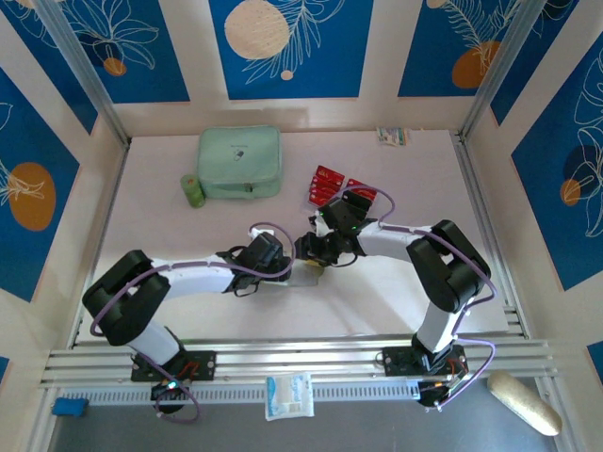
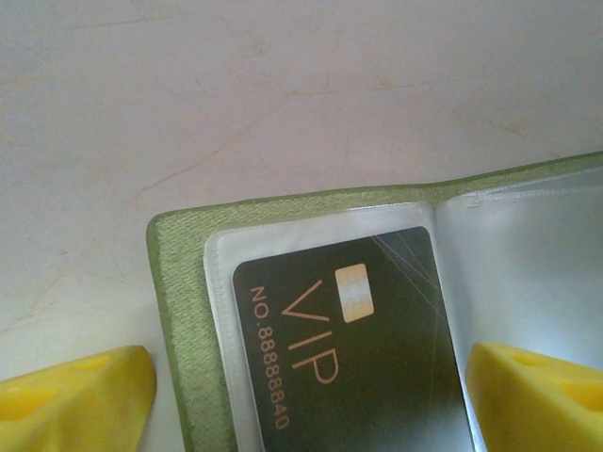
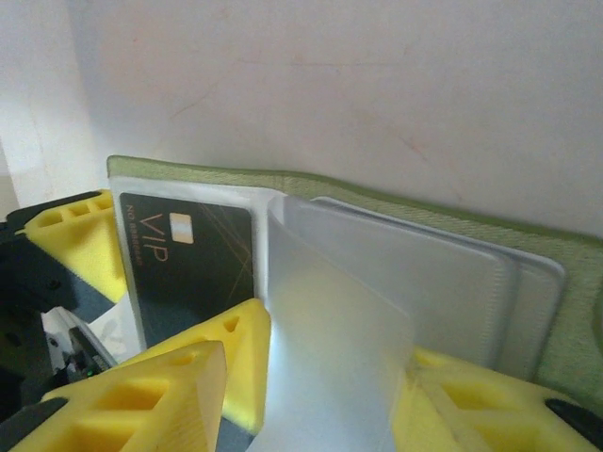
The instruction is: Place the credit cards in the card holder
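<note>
1. Top view: both arms reach to the middle of the tabletop [image 1: 311,315]. There the left hand [image 1: 287,268] and right hand [image 1: 318,252] sit over the open holder [image 1: 305,277]. The red cards [image 1: 334,185] lie in a loose pile above and right of the hands, apart from the holder. Their pale print is too small to read. A mint case [image 1: 239,162] sits upper left of centre.
2. Left wrist view: the holder [image 2: 179,311] lies open, its olive border running from centre left to the right edge. A black card [image 2: 358,358] sits under a clear pocket in its left half. The card is printed in gold with "VIP" and "NO.88888840", beside a gold chip square. The left hand [image 2: 306,400] is released, its yellow fingers [image 2: 80,395] wide apart in the lower corners. One is over bare tabletop, the other over the pale right half.
3. Right wrist view: the holder [image 3: 575,301] spans the frame, with the black card [image 3: 193,268] at left. "VIP" is legible, but the number line is too small. A clear leaf [image 3: 339,311] rises into the gap between the right hand's [image 3: 320,386] yellow fingers [image 3: 170,395]. They do not clench it.
</note>
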